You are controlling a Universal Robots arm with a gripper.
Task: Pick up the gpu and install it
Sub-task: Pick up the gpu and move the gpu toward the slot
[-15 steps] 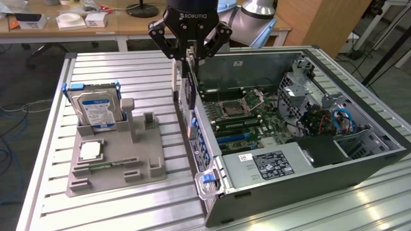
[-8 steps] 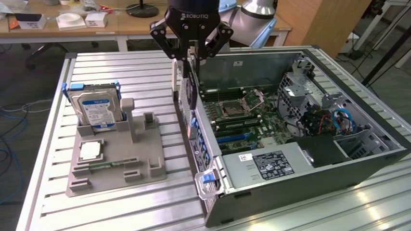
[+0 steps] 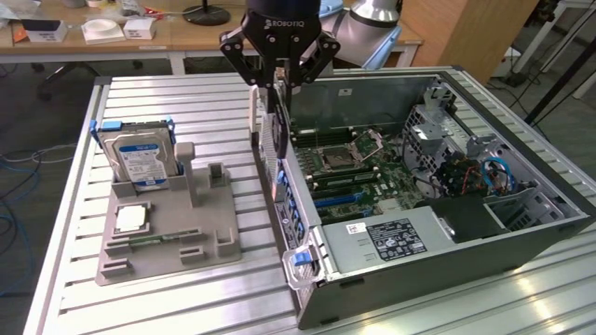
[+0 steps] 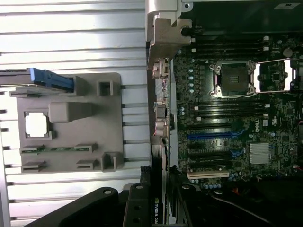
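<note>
Currently gripper (image 3: 278, 82) clenched on gpu (image 3: 272, 132). Card hangs edge-down over open computer case (image 3: 419, 279), just beside rear wall. Upright hold likely meant to let card edge meet motherboard (image 4: 227, 123) slots squarely. Hard drive (image 3: 139, 157) parked in grey fixture (image 3: 163, 269), well apart.

Hard drive (image 3: 139, 157) upright in grey holder (image 3: 158, 269) — processor chip (image 3: 130, 218), memory stick (image 3: 153, 239) flat on it.
</note>
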